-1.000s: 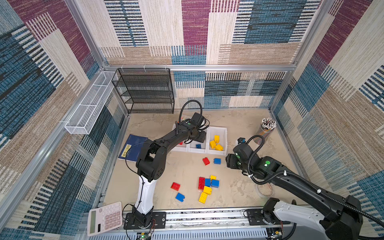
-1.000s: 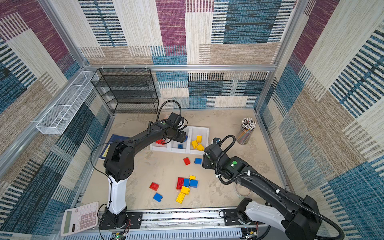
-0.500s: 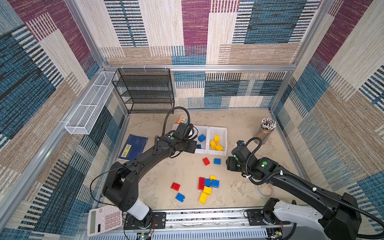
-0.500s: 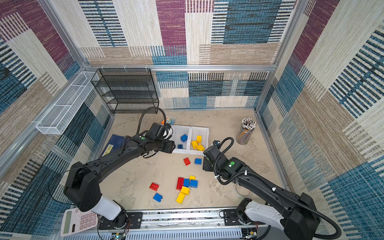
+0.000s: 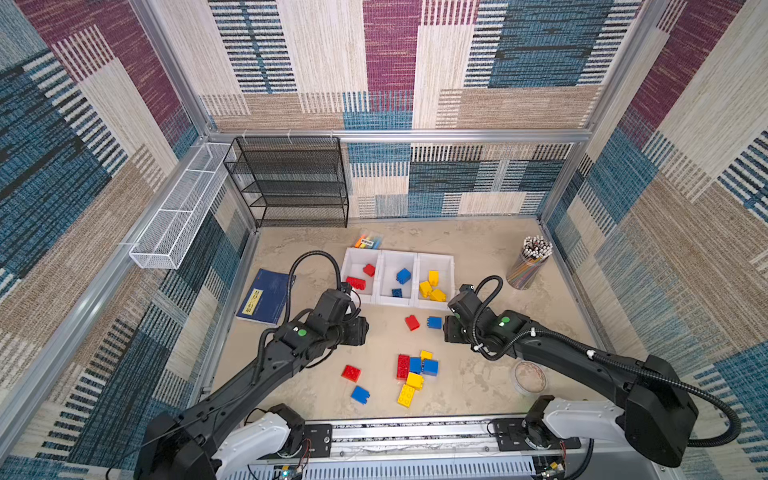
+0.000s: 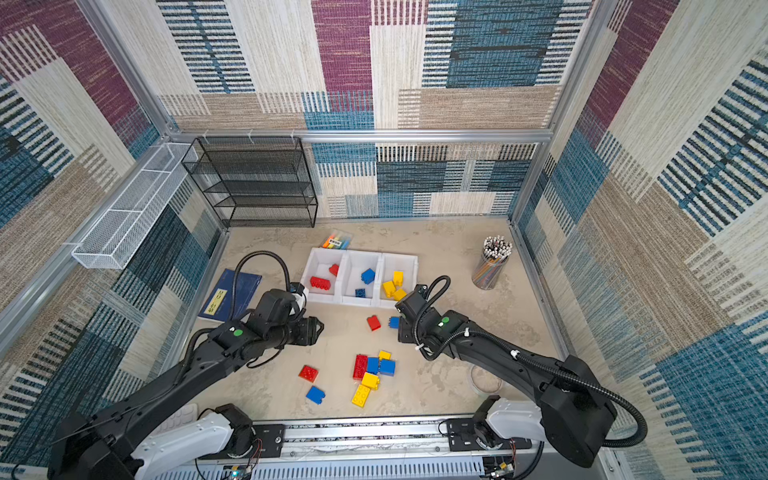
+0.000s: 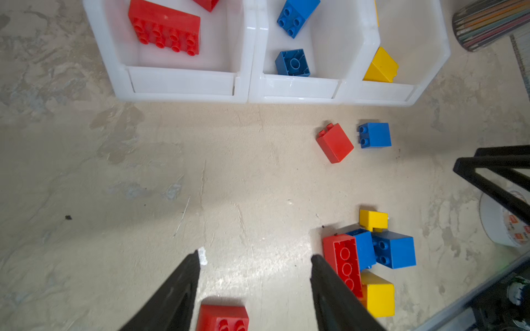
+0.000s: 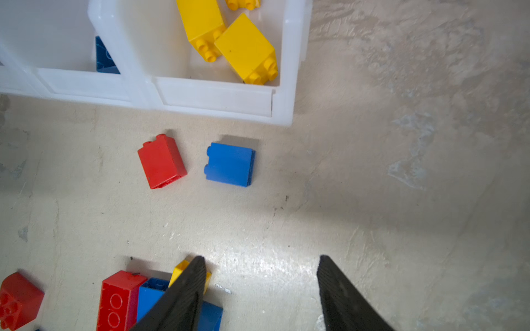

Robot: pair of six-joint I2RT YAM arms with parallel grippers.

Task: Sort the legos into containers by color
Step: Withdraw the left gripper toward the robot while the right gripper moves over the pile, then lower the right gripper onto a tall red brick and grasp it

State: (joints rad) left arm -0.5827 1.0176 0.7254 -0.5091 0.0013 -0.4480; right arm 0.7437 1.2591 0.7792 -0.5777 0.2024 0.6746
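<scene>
**Containers**: three white open bins joined in a row, standing towards the far side of the worktop.
- left bin: we count two red legos, one long and one small.
- middle bin: two blue pieces.
- right bin: three yellow pieces.

**Loose on the worktop**
- red brick and blue brick: both lie on their sides just in front of the bins, near each other but apart.
- cluster: six pieces touching, nearer the front. We note one long red, two blue and three yellow.
- square red brick and second blue brick: left of the cluster and apart from it.

**Left end effector**: released, with its fingers spread and nothing between them. It hangs over bare worktop in front of the left bin.

**Right end effector**: released and empty. In both top views it sits close to the right of the blue brick.

**Sundries**
- black mesh rack: against the back wall.
- white wire basket: on the left wall.
- blue book: left of the bins.
- pack of markers: behind the left bin.
- cup of pencils: far right.
- clear round dish: beside the right arm.
</scene>
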